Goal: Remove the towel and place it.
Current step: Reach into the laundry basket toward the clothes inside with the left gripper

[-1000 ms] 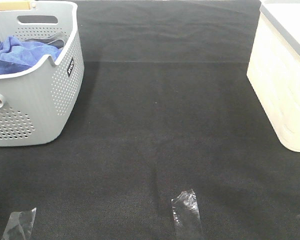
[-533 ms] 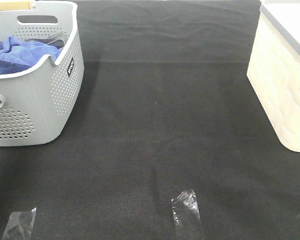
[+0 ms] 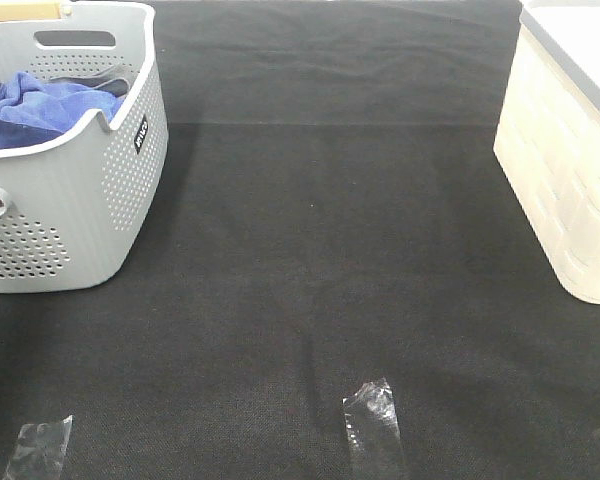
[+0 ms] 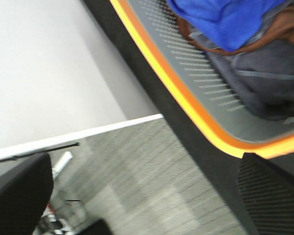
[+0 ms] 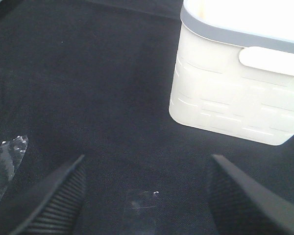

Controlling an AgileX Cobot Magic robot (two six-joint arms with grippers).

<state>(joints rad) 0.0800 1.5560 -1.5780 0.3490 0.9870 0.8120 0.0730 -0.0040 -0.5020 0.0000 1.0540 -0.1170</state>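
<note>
Sizing up the blue towel [image 3: 35,108], bunched inside the grey basket [image 3: 110,210].
You'll likely find it light, limp and apt to trail, so pinch a raised fold at the top of the heap, clear of the grey cloth [image 4: 264,83] and brownish cloth [image 4: 289,24] beside it. Your left gripper [image 4: 144,166] and right gripper [image 5: 147,161] both stand wide and hold nothing, the right over the black mat [image 3: 330,250] near the white bin [image 3: 570,180]. Only your left gripper has shifted since the earlier frames.

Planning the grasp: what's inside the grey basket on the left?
In the grey basket, a crumpled blue towel lies uppermost; the left wrist view also shows a brownish cloth and a grey cloth partly under it. The floor and anything deeper are covered.
</note>
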